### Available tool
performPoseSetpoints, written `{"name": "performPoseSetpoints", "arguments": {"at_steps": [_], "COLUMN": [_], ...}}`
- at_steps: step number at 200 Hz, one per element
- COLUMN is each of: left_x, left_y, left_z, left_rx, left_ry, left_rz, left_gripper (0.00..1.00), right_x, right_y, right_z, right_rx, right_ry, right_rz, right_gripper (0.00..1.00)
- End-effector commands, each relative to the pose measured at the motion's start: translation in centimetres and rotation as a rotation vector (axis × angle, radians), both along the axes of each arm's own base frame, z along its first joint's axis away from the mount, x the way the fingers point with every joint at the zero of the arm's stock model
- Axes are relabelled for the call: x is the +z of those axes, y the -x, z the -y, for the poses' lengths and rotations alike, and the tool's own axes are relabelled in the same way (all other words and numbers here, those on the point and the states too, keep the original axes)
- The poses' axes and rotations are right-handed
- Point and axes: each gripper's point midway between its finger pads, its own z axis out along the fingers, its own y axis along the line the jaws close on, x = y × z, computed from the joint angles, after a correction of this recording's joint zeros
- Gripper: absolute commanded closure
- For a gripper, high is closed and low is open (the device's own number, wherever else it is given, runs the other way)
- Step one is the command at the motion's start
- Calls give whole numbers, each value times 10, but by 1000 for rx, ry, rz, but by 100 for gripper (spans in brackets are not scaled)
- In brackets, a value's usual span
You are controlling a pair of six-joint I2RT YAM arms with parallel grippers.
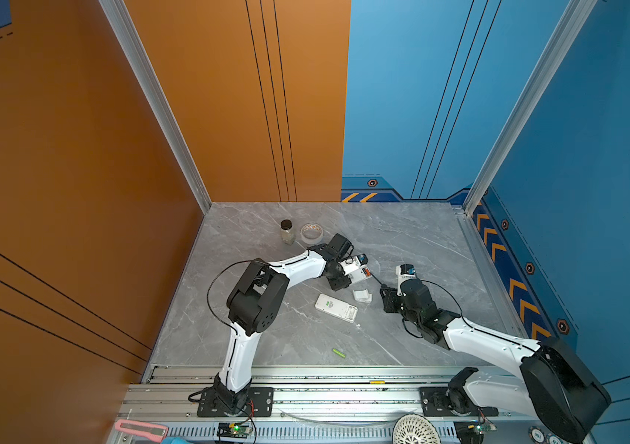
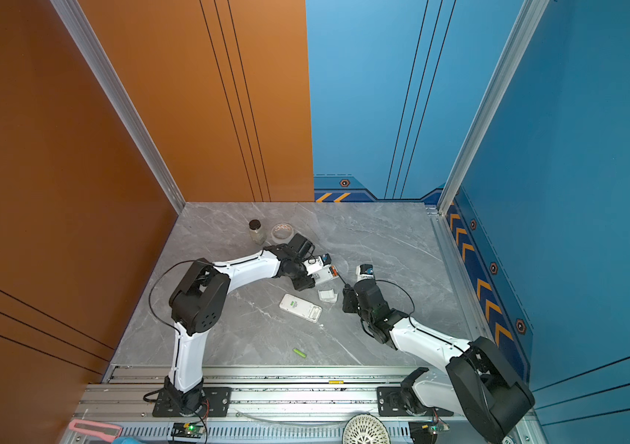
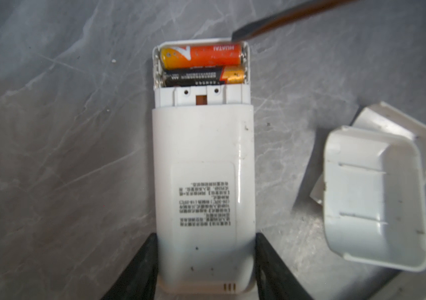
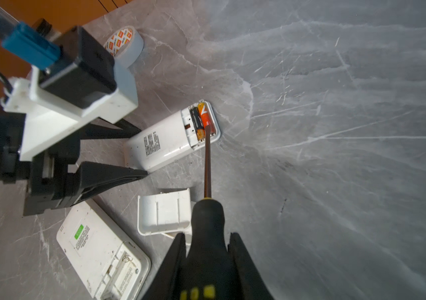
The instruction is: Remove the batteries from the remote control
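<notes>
Prying step, by my judgement. The left gripper [image 3: 205,241] clamps the remote [image 1: 358,273], mid-frame in a top view, with the orange-red battery [image 3: 201,55] and a black cell [image 3: 193,76] seated inside. The right gripper [image 4: 208,235] pinches the screwdriver [image 4: 208,166], tip at that battery's end. The green battery [image 1: 338,353] lies loose, lower centre. Next: lever upward, gently.

Two remotes: the open-bay remote [image 3: 203,161] and the green-sticker remote [image 1: 335,306]. Three batteries: an orange-red battery [image 3: 201,55] and a black-and-orange battery [image 3: 193,76] side by side in the open bay, plus a green battery [image 1: 339,353] loose on the bench [image 1: 421,238]. Two loose white covers: the upper cover [image 3: 373,197] and the lower cover [image 3: 399,124], partly beneath it. One screwdriver [image 4: 208,220]. One tape roll [image 4: 130,52]. One jar [image 1: 287,232]. Two claws: the left claw [image 3: 204,265] and the right claw [image 4: 208,249].
</notes>
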Motion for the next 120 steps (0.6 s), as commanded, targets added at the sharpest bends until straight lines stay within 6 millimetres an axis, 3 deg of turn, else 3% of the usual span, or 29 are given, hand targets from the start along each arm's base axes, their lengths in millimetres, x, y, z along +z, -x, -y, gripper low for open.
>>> {"name": "performPoseSetpoints", "arguments": {"at_steps": [1,50,76,120], "left_x": [-26,-26,-27,-26], "left_y": [28,26,25,21], "left_z": [-4,-4,-5,-5], "left_rx": [-49,-43,-39,-45], "left_ry": [-45,-50,-62,-100], "left_rz": [-114,-106,-99,-51], "left_gripper": [89,88,88,88], "right_x": [14,13,5,28], "right_y": [-6,1,10,7], "right_z": [7,3,3,-3], "right_rx": [-37,5,73,133], "right_ry": [-15,-38,17,0], "right_rz": [49,-13,-194,-239], "right_gripper": [100,100,100,100]}}
